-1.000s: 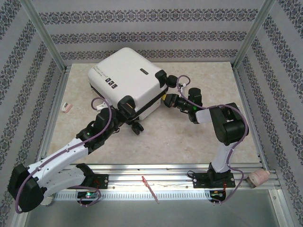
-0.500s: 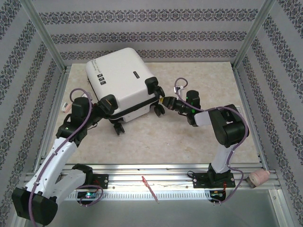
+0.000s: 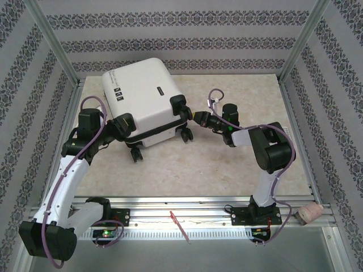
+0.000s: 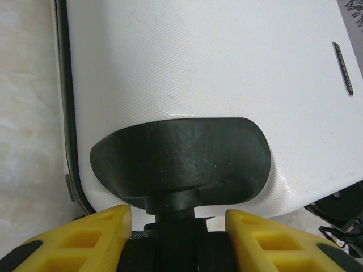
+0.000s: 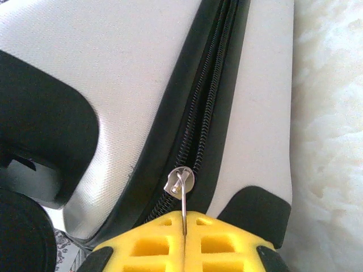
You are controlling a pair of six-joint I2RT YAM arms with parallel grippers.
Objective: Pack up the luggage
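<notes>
While both arms reach out from the near rail (image 3: 198,205), left gripper (image 4: 177,216) is part-closed around a black caster (image 4: 178,161) at one near corner of the luggage (image 3: 144,90), with the yellow fingers (image 4: 85,235) tight either side of its stem. Right gripper (image 5: 184,224) is pinched fully together on the metal zipper pull (image 5: 180,182), at the seam between the two shells. Luggage lies flat and closed, broad white shell up, angled, on the table (image 3: 238,164) toward the back-left.
</notes>
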